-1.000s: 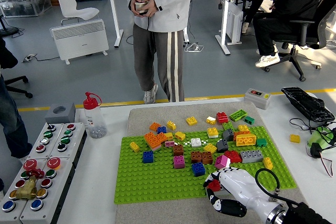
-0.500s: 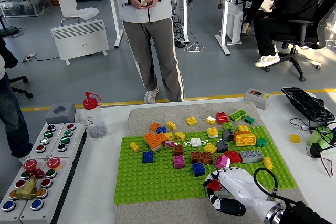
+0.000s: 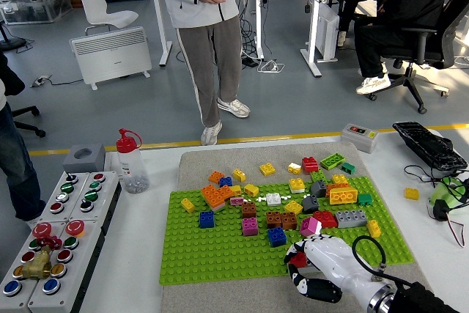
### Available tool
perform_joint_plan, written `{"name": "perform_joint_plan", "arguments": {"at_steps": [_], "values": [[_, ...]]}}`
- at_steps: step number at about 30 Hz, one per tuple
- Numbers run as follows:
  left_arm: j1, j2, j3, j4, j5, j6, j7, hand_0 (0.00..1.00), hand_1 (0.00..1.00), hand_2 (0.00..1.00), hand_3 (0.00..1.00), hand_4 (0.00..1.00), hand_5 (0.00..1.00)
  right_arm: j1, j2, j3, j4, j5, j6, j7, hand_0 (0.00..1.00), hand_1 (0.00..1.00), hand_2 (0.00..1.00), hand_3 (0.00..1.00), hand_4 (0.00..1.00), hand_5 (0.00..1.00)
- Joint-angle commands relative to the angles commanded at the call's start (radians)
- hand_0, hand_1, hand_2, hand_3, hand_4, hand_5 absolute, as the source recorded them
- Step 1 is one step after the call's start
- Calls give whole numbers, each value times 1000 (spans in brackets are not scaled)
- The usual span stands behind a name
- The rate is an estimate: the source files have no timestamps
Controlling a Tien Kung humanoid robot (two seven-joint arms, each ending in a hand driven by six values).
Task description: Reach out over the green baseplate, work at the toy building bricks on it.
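One hand (image 3: 316, 263), my right, rests curled on the green baseplate (image 3: 212, 254). Its fingers close around a red brick (image 3: 298, 259).

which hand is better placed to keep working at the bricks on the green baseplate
The right hand. It already reaches over the near right part of the green baseplate, its fingers curled around a red brick, with the blue brick and pink brick just beyond. The left hand is not in view.

A single head view looked forward and down from high above the tabletop's (image 3: 146, 254) near edge, toward the far room.
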Motion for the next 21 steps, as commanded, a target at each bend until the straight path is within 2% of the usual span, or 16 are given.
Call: {"name": "perform_joint_plan", "arguments": {"at_steps": [21], "values": [[1, -1, -1, 0, 2, 0, 1, 675, 687, 661, 604, 349, 998, 4, 2, -10, 5, -4, 6, -8, 775, 717, 676, 617, 378, 431]]}}
